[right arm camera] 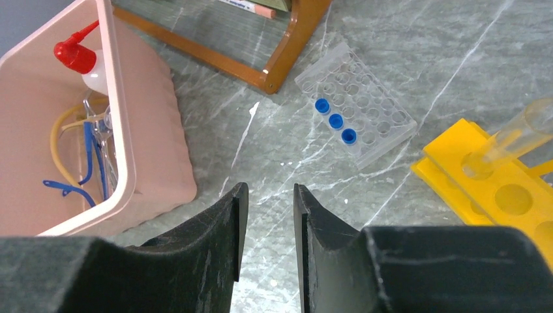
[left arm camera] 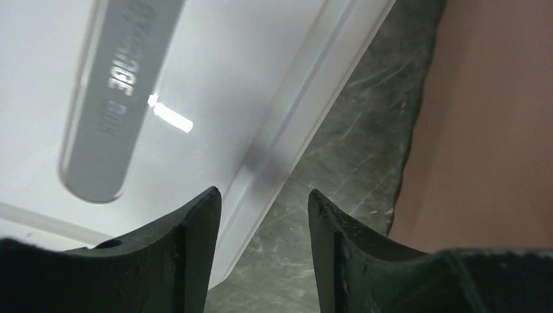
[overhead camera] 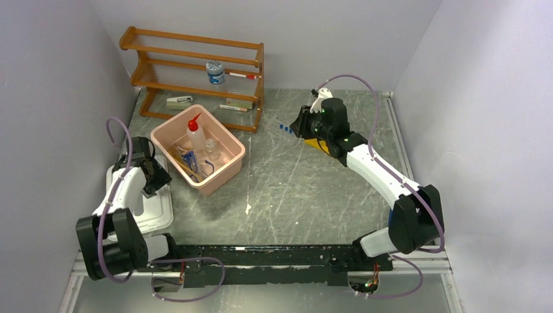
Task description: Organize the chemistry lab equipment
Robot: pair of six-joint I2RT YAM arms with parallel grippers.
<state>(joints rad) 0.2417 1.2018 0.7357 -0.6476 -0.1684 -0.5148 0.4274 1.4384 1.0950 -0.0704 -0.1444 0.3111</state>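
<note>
Your grey marbled counter carries a wooden shelf at the back left, close to the wall. On its middle tier you see a small jar with a red-tipped pen just beside it. A pink bin sits in front of the shelf. A white storage box lies just left of the bin, a strip of counter between them.

The pink tub looks like smooth, matt plastic, on a grey table veined like polished stone. Behind the tub the shelf is varnished wood. Beside the tub the white lid is glossy plastic, like the yellow rack well right of the tub.
</note>
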